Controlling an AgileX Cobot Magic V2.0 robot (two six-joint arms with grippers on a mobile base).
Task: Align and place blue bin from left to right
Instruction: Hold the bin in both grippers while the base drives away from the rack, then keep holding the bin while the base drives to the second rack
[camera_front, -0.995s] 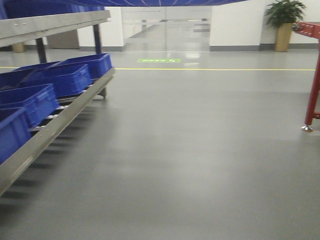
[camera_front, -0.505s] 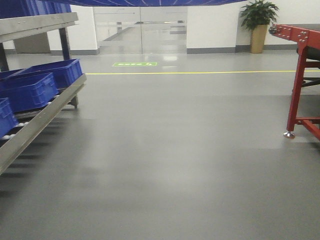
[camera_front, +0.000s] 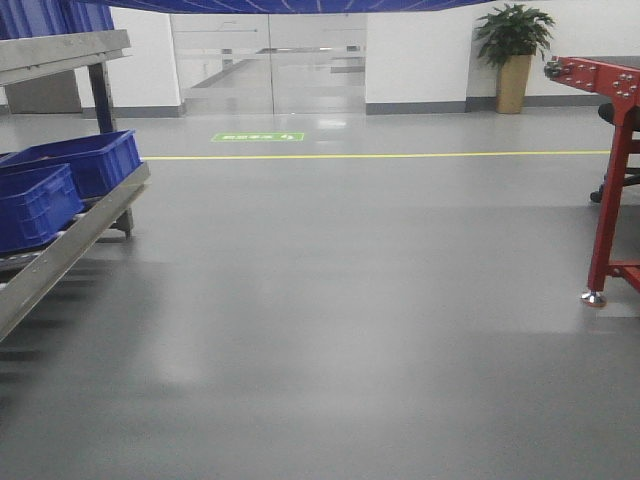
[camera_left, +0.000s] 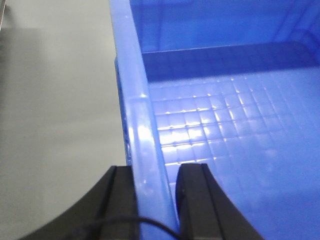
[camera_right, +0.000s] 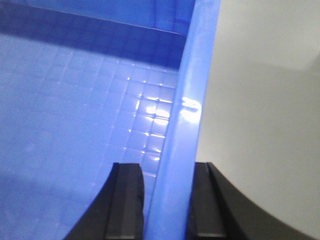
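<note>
I carry a blue bin between both arms. In the left wrist view its left wall and gridded floor (camera_left: 225, 100) fill the right part of the frame, and my left gripper (camera_left: 156, 172) is shut on the rim of that wall. In the right wrist view the bin (camera_right: 75, 100) shows its right wall, and my right gripper (camera_right: 167, 170) is shut on that rim, one finger inside and one outside. The front view shows only a strip of the bin's underside (camera_front: 300, 4) along the top edge. Grey floor lies below the bin on both sides.
A metal roller rack (camera_front: 60, 250) with other blue bins (camera_front: 85, 160) stands at the left. A red conveyor frame (camera_front: 612, 170) stands at the right, its foot (camera_front: 594, 298) on the floor. Beyond a yellow floor line (camera_front: 400, 155) are glass doors and a potted plant (camera_front: 514, 50).
The front view has swung to the right: the rack and its bins have slid towards the left edge, and the red frame has stayed in view on the right.
</note>
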